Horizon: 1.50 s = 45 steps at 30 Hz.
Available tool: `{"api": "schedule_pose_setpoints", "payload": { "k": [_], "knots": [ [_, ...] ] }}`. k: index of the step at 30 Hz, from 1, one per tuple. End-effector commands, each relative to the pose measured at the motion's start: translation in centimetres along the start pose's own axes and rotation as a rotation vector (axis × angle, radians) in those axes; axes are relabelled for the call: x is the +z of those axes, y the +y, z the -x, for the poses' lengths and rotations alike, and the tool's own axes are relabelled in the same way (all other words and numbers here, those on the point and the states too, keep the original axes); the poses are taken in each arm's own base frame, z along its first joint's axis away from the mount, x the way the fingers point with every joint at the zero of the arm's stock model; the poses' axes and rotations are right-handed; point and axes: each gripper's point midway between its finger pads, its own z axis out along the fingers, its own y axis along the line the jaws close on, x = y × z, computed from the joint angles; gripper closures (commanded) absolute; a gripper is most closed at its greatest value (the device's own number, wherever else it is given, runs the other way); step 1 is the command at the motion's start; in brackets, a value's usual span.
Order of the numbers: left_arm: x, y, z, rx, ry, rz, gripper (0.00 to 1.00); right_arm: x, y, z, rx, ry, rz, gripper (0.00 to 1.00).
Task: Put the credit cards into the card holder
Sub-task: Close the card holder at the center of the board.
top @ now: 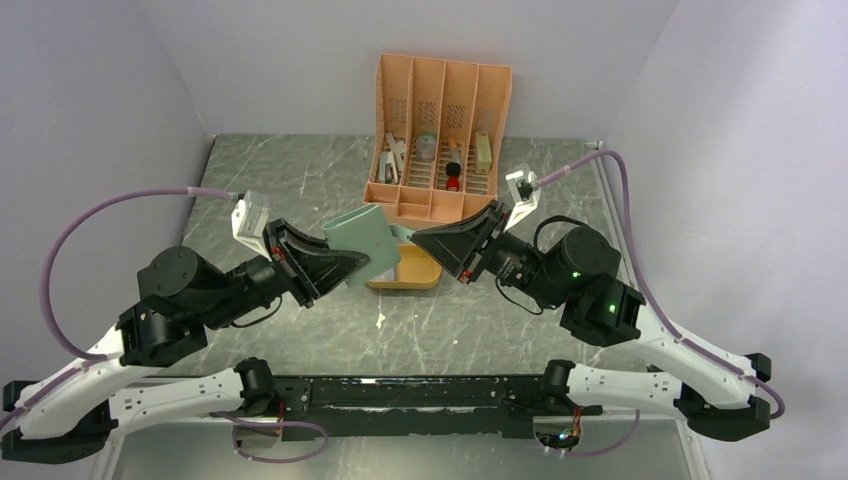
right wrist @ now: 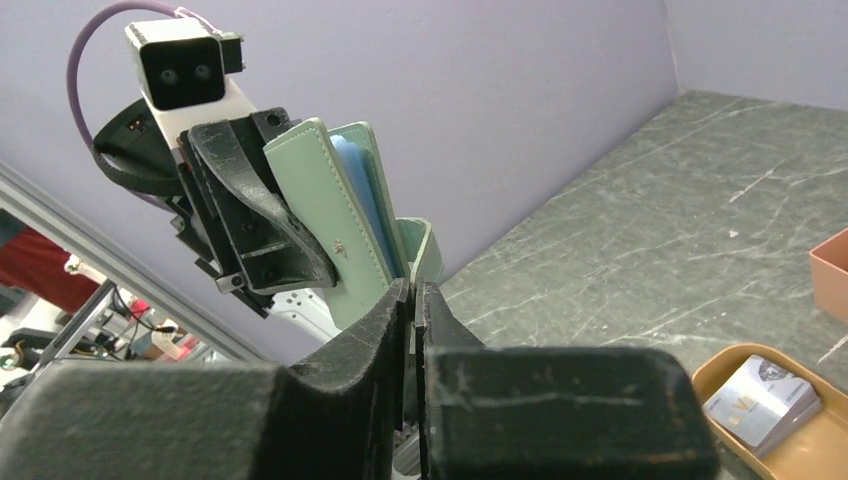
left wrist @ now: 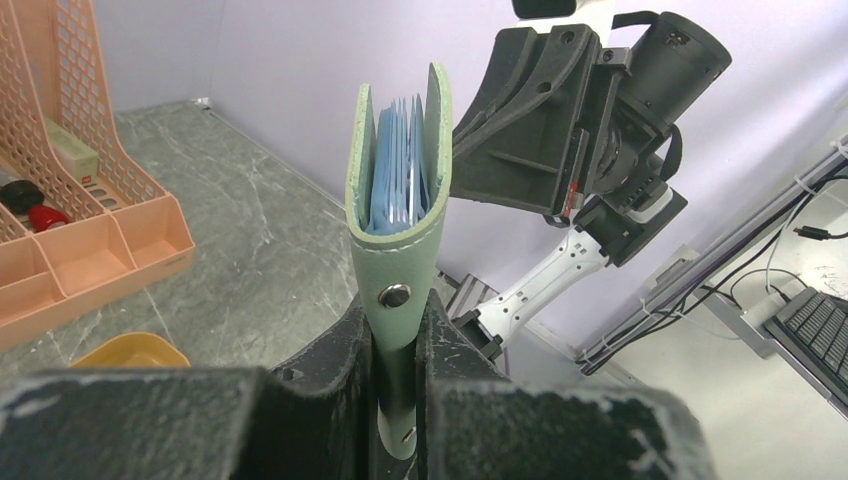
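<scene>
**Desk:** Where is the card holder (top: 362, 242) on your screen?

**Operator:** It's up off the worktop (top: 300, 180), near the middle. It sits in front of the orange slotted organizer (top: 440, 110) and overlaps the left end of the oval tray (top: 405, 285). My left tool (left wrist: 396, 315) is clamped tight on its snap end. The two covers stand up out of the fingers, parted a little, with blue sleeves (left wrist: 398, 175) showing between them.

**Desk:** And the right side?

**Operator:** My right tool (right wrist: 412, 292) reaches in from the right. Its fingers are drawn almost together, with the tips at the holder's pale green edge. I can't tell whether they actually pinch it.

**Desk:** The credit cards (right wrist: 762, 402)?

**Operator:** I see a small stack lying flat in the tray, down on the worktop, apart from both tools.
</scene>
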Motion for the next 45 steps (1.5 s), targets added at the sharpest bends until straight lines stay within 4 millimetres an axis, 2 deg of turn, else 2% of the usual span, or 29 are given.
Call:
{"api": "schedule_pose_setpoints", "payload": {
  "k": [1,6,13,16,23,25,32,38,45],
  "knots": [
    [-0.6,-1.4,1.9,0.004,-0.049,-0.054,0.95,-0.1,0.6,1.1,-0.007,-0.015,0.009,0.93],
    [-0.8,-1.5,2.0,0.004,-0.051,-0.057,0.95,-0.2,0.4,1.0,-0.012,-0.016,0.001,1.00],
    [-0.9,-1.5,2.1,0.006,-0.052,-0.057,0.95,0.1,0.5,0.6,-0.023,0.013,0.001,1.00],
    [-0.9,-1.3,2.1,0.009,-0.051,-0.051,0.95,0.0,0.6,0.8,-0.019,0.009,0.005,0.82],
    [-1.0,-1.3,2.1,0.011,-0.053,-0.053,0.95,-0.2,0.7,1.1,-0.019,-0.001,0.004,0.77],
    [-1.0,-1.3,2.1,0.010,-0.053,-0.052,0.95,-0.2,0.7,1.1,-0.019,0.000,0.007,0.78],
    [-0.9,-1.3,2.0,0.010,-0.052,-0.051,0.95,-0.1,1.2,1.0,-0.012,0.005,0.033,1.00],
    [-0.7,-0.7,1.9,0.030,-0.037,-0.012,0.95,-0.3,2.1,1.9,-0.038,0.003,0.064,1.00],
    [1.0,0.2,1.7,0.073,0.032,0.059,0.95,-0.2,3.0,1.8,-0.113,0.077,0.097,1.00]
  ]
}}
